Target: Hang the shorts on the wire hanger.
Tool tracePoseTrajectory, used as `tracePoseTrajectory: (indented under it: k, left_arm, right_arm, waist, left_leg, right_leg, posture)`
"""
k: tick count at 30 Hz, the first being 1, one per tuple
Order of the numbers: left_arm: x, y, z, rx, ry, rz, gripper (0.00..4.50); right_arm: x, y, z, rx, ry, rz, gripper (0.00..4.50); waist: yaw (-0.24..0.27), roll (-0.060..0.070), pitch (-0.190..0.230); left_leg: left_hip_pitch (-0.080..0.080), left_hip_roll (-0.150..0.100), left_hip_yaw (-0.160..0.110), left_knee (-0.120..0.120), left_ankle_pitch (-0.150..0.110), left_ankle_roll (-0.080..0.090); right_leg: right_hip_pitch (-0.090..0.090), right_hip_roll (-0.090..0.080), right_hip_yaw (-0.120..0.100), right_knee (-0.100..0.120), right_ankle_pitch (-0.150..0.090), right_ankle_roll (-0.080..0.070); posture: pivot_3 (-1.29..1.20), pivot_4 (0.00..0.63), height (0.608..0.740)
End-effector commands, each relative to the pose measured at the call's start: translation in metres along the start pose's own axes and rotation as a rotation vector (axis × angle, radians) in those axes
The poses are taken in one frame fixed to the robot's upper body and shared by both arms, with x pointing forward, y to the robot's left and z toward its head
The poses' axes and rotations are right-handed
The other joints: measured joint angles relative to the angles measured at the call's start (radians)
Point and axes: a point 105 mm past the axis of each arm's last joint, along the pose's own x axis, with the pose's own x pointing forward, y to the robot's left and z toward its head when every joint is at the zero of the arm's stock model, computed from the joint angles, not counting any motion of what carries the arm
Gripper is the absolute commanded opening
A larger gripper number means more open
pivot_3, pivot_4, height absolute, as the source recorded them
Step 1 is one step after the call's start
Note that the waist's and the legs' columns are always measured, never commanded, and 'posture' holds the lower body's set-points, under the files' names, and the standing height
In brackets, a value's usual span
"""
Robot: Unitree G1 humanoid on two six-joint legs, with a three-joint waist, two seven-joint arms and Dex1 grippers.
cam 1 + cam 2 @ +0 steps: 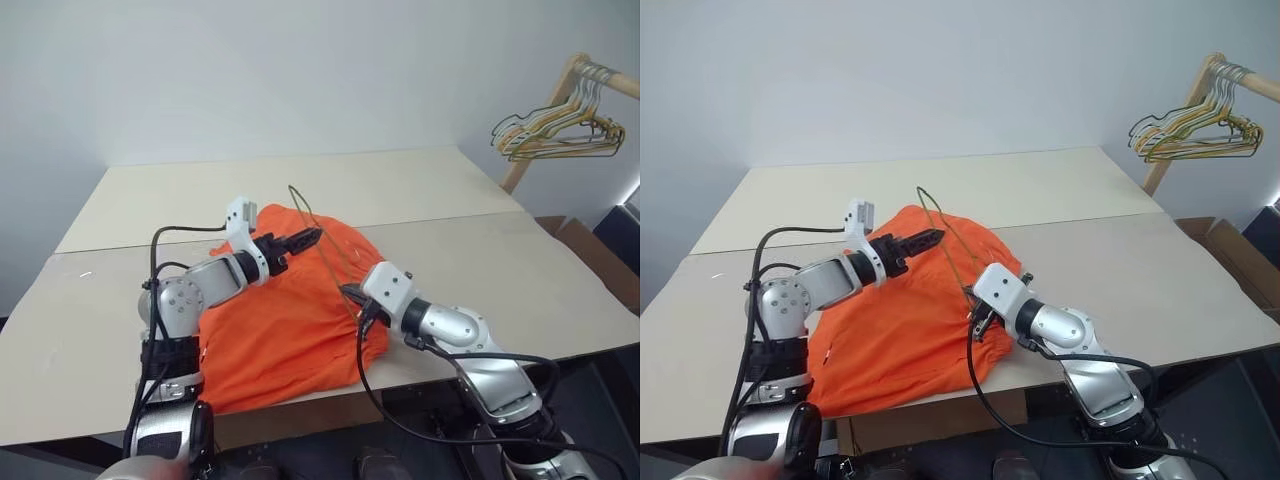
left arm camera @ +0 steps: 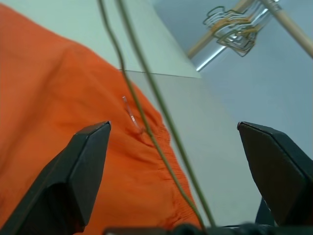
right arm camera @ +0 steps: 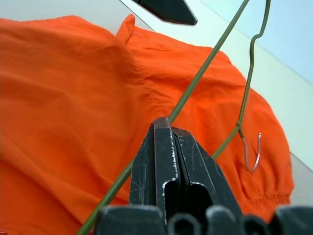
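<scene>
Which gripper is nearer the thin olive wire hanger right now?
Right. The right gripper is shut on the thin olive wire hanger; the left gripper hovers open beside its wires over the bright orange shorts.

Two arms cased in rounded, brushed silver metal segments with black joint collars are seen in the lower half of the frame. A white angular wrist housing is carried by each arm. The left gripper (image 1: 310, 238), left of centre, is formed by two tapered black fingers. Scuffed black fingers (image 3: 157, 161) with pale scratches are shown on the right gripper (image 1: 349, 293), near the centre. Black cables are looped alongside both arms, and a round silver disc with small screws is set at the left elbow.
</scene>
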Motion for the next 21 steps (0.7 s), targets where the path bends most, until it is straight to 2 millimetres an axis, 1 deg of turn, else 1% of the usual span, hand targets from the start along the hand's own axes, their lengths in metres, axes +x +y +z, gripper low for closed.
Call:
tracePoseTrajectory:
  k: [1,6,9,12,17,18,19,21]
  left_arm:
    - [0.004,-0.007,0.011,0.035,-0.018,0.002,4.5]
    - [0.012,-0.007,0.01,0.057,-0.01,0.019,4.5]
    - [0.014,-0.007,0.011,0.063,-0.011,0.023,4.5]
    - [0.016,-0.005,0.01,0.073,0.0,0.035,3.93]
    - [0.017,0.003,0.011,0.046,-0.009,0.076,2.27]
    - [0.017,0.005,0.011,0.04,-0.01,0.084,2.0]
    - [0.017,0.006,0.011,0.036,-0.013,0.092,1.58]
    - [0.016,0.007,0.012,0.046,-0.016,0.099,0.91]
  right_arm:
    - [-0.001,0.002,0.007,-0.056,-0.037,0.004,0.03]
    - [-0.001,0.012,0.005,-0.095,-0.037,0.057,0.03]
    - [-0.001,0.016,0.004,-0.106,-0.031,0.069,0.03]
    - [0.0,0.016,0.002,-0.112,-0.024,0.068,0.0]
    - [0.0,0.015,0.002,-0.125,-0.024,0.062,0.0]
    - [0.0,0.015,0.002,-0.128,-0.025,0.063,0.0]
    - [0.0,0.015,0.001,-0.129,-0.024,0.063,0.0]
    - [0.0,0.016,0.001,-0.14,-0.021,0.063,0.0]
  waist:
    - [0.0,0.0,0.0]
    - [0.002,-0.001,0.0]
    - [0.001,-0.001,0.0]
    - [0.0,-0.001,0.0]
    - [0.001,-0.001,0.001]
    - [0.001,-0.001,0.001]
    - [0.001,-0.002,0.001]
    - [0.001,-0.002,0.001]
  left_leg:
    - [0.0,0.0,0.0,0.0,0.0,0.0]
    - [0.0,-0.001,0.0,0.0,0.0,0.0]
    - [0.0,-0.001,0.0,0.0,0.0,0.0]
    - [0.0,-0.001,0.0,0.0,0.0,0.0]
    - [0.0,-0.001,0.0,0.0,0.0,0.0]
    - [0.0,-0.001,0.0,0.0,0.0,0.0]
    - [0.0,-0.001,0.0,0.0,0.0,0.0]
    - [0.0,-0.001,0.0,0.0,0.0,0.0]
  right_leg:
    - [0.0,0.0,0.0,0.0,0.0,0.0]
    - [0.0,0.0,0.0,0.0,0.0,0.0]
    - [0.0,-0.001,0.0,0.0,0.0,0.0]
    - [0.0,0.0,0.0,0.0,0.0,0.0]
    - [0.0,-0.001,0.0,0.0,0.0,0.0]
    - [0.0,-0.001,0.0,0.0,0.0,0.0]
    - [0.0,-0.001,0.0,0.0,0.0,0.0]
    - [0.0,-0.001,0.0,0.0,0.0,0.0]
  posture:
    - [-0.06,0.0,0.74]
    - [-0.06,0.0,0.74]
    - [-0.06,0.0,0.74]
    - [-0.06,0.0,0.74]
    - [-0.06,0.0,0.74]
    - [-0.06,0.0,0.74]
    - [-0.06,0.0,0.74]
    - [-0.06,0.0,0.74]
